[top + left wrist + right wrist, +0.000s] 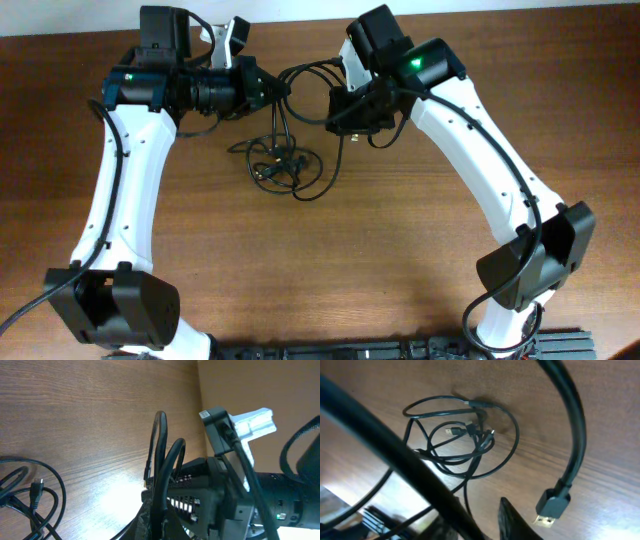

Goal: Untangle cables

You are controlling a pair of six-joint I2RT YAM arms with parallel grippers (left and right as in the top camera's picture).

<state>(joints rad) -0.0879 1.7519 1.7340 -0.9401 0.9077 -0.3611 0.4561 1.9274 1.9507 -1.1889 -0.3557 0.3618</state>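
- The cables (282, 163) lie as a loose tangle of thin, black, rubbery cords on the tabletop (400, 260). They sit near its far side, between the two arms and just in front of both claws.
- The tabletop is brown wood with a fine lengthwise grain and a slight sheen.
- The overhead view shows a strand (305, 68) arching between the left claw (268, 90) and the right claw (345, 112). More cord drops from it to the tangle.
- Both claws are black and sit against black cords. The left is together and the right is nearly so and still closing; I cannot tell whether either is clamped on a cord.
- The right wrist view shows the tangle's form: one wide oval loop around smaller crossed loops, with small plug ends near its middle.
- That view also shows a plug (551, 505) hanging on a thicker cord close to the lens. It has a black moulded body and a gold-coloured metal tip.
- The left wrist view shows only the edge of the tangle at lower left. It also shows two glossy black loops (161, 445) standing upright, and I cannot tell whether they are cable or arm wire.
- Beside them is a white bracket (257, 420) on a black vented body.
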